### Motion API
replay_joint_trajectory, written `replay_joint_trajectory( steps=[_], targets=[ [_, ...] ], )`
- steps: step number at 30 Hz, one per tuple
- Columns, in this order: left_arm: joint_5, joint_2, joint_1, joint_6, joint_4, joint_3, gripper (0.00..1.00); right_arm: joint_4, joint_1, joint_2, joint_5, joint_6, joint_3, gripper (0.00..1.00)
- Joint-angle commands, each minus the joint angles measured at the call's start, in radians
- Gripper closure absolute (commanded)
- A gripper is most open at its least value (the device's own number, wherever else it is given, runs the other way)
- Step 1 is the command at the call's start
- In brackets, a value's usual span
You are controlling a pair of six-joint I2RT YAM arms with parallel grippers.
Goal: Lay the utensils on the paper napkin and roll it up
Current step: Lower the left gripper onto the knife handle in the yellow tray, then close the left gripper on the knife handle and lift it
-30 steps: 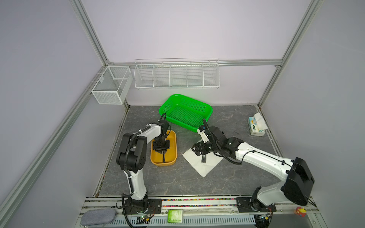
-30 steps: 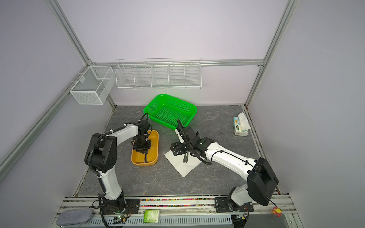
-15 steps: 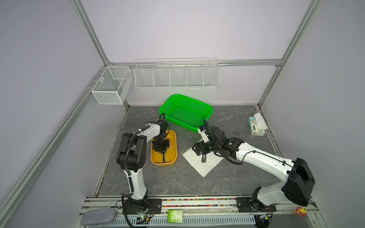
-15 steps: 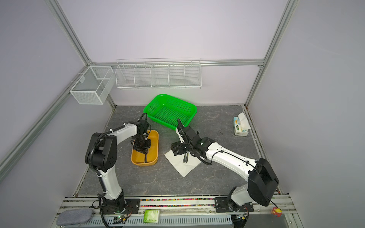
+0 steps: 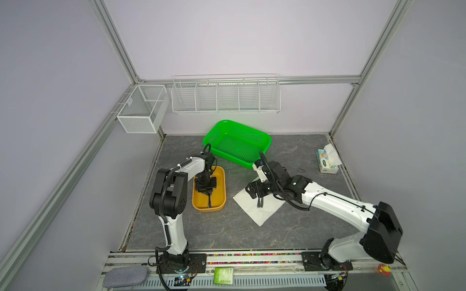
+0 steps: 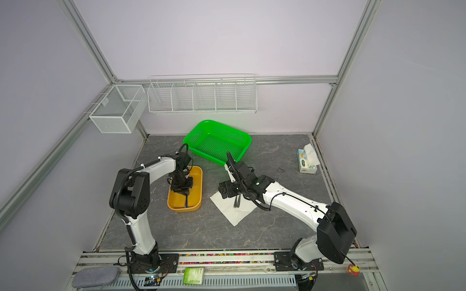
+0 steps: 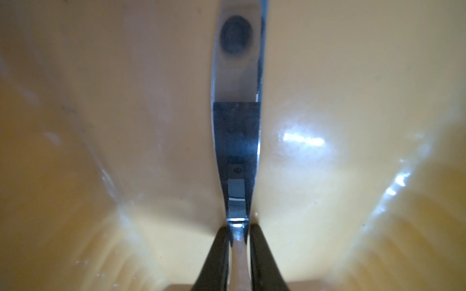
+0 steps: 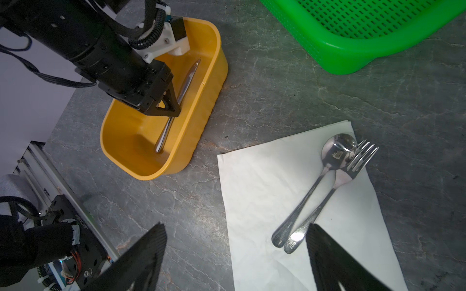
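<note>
Knife (image 7: 235, 126) clamped between the closed left fingers (image 7: 218, 252) inside the yellow tub (image 5: 222, 191) (left of centre in both top views), spoon (image 8: 338, 148) and fork (image 8: 353, 166) laid side by side on the paper napkin (image 5: 252, 211) at mid-frame, right fingers (image 8: 146, 252) spread wide above it, nothing held

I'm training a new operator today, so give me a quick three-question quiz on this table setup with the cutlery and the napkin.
1. True or false: the spoon and the fork lie on the paper napkin.
2. What does the left gripper pinch? A) the spoon B) the knife C) nothing
3. Which container holds the knife?
Key: 1 true; 2 B; 3 the yellow tub.
</note>
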Motion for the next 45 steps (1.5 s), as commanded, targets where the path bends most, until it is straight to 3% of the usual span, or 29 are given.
replay_joint_trajectory(
  steps=[1, 18, 45],
  targets=[
    [0.002, 0.09, 0.004, 0.019, 0.058, -0.033, 0.86, -0.006, 0.009, -0.031, 0.016, -0.008, -0.015, 0.1],
    [-0.001, 0.047, 0.003, 0.022, 0.053, -0.03, 0.92, 0.0, 0.01, -0.042, 0.022, -0.007, -0.024, 0.1],
    [-0.01, -0.046, 0.003, 0.046, -0.079, 0.056, 0.92, 0.003, 0.009, -0.065, 0.041, -0.008, -0.031, 0.1]
  ],
)
